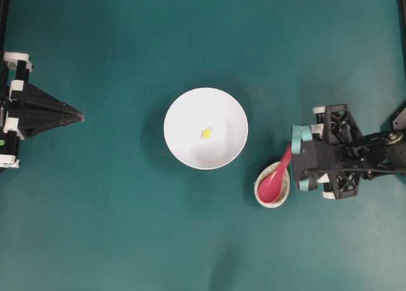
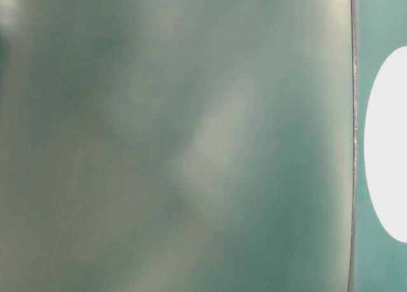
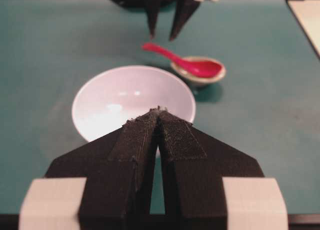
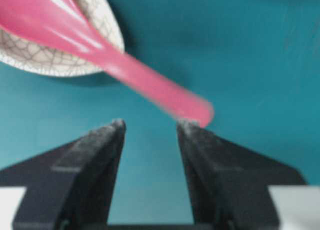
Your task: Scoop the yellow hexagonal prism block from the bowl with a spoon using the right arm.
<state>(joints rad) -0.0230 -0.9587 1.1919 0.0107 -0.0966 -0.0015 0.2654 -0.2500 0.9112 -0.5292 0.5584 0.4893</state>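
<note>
The white bowl (image 1: 184,116) stands mid-table with the tiny yellow hexagonal prism block (image 1: 206,133) lying near its centre. To its right, the pink-red spoon (image 1: 274,180) lies with its scoop in a speckled beige rest (image 1: 279,200), handle pointing up-right. My right gripper (image 1: 297,159) is open at the handle's end. In the right wrist view the handle tip (image 4: 192,107) sits just beyond the right finger of that gripper (image 4: 150,124), and nothing is between the fingers. My left gripper (image 1: 81,116) is shut and empty at the far left. The left wrist view shows the bowl (image 3: 100,97) and spoon (image 3: 192,65); the block is hidden there.
The teal mat (image 1: 127,240) covers the whole table. The spoon rest (image 4: 60,59) sits close to the bowl's lower right side. The table-level view is blurred, with only a white rounded shape (image 2: 388,146) at its right edge.
</note>
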